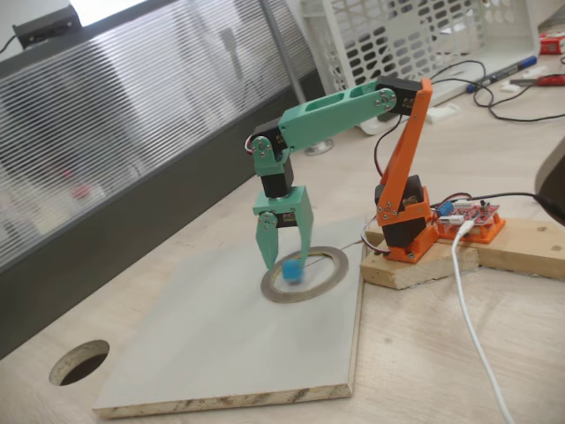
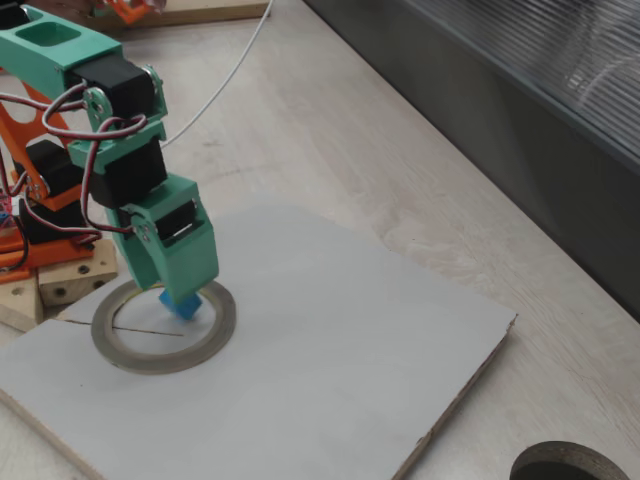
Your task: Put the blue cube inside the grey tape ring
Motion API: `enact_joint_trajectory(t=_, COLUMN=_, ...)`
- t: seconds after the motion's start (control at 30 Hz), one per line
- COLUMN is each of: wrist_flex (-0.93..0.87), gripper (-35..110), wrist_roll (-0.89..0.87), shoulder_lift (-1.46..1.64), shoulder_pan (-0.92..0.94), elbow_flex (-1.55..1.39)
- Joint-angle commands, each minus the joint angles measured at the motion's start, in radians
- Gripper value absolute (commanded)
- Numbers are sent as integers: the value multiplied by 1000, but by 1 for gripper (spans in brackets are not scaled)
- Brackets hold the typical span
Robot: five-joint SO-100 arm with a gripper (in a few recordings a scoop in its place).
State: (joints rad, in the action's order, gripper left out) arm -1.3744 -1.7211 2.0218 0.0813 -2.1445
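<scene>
Green gripper pointed down over grey tape ring, jaws spread slightly, blue cube between fingertips. Cube low inside ring's hollow, near rim on left in a fixed view; in other fixed view cube tilted beneath gripper, near ring's far edge. Whether resting on board or gripped: could not tell. Ring flat on pale board.

Bent at the elbow, wrist pointing straight down. Pincer poised over the grey tape ring, fingers parted around the blue cube.
</scene>
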Motion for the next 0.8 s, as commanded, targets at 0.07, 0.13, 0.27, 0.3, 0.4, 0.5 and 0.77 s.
enact_joint_trajectory(t=0.07, wrist_flex=-161, gripper=87, wrist_roll=-18, shoulder_lift=12, shoulder_pan=21, elbow_flex=25)
enact_joint_trajectory(t=0.13, wrist_flex=-176, gripper=95, wrist_roll=-18, shoulder_lift=-29, shoulder_pan=21, elbow_flex=25)
enact_joint_trajectory(t=0.27, wrist_flex=-178, gripper=99, wrist_roll=-17, shoulder_lift=-67, shoulder_pan=21, elbow_flex=25)
enact_joint_trajectory(t=0.3, wrist_flex=-178, gripper=99, wrist_roll=-17, shoulder_lift=-67, shoulder_pan=21, elbow_flex=25)
enact_joint_trajectory(t=0.4, wrist_flex=-178, gripper=99, wrist_roll=-17, shoulder_lift=-60, shoulder_pan=20, elbow_flex=26)
enact_joint_trajectory(t=0.5, wrist_flex=-186, gripper=99, wrist_roll=-17, shoulder_lift=-58, shoulder_pan=20, elbow_flex=37)
enact_joint_trajectory(t=0.77, wrist_flex=-541, gripper=97, wrist_roll=-17, shoulder_lift=-167, shoulder_pan=20, elbow_flex=474)
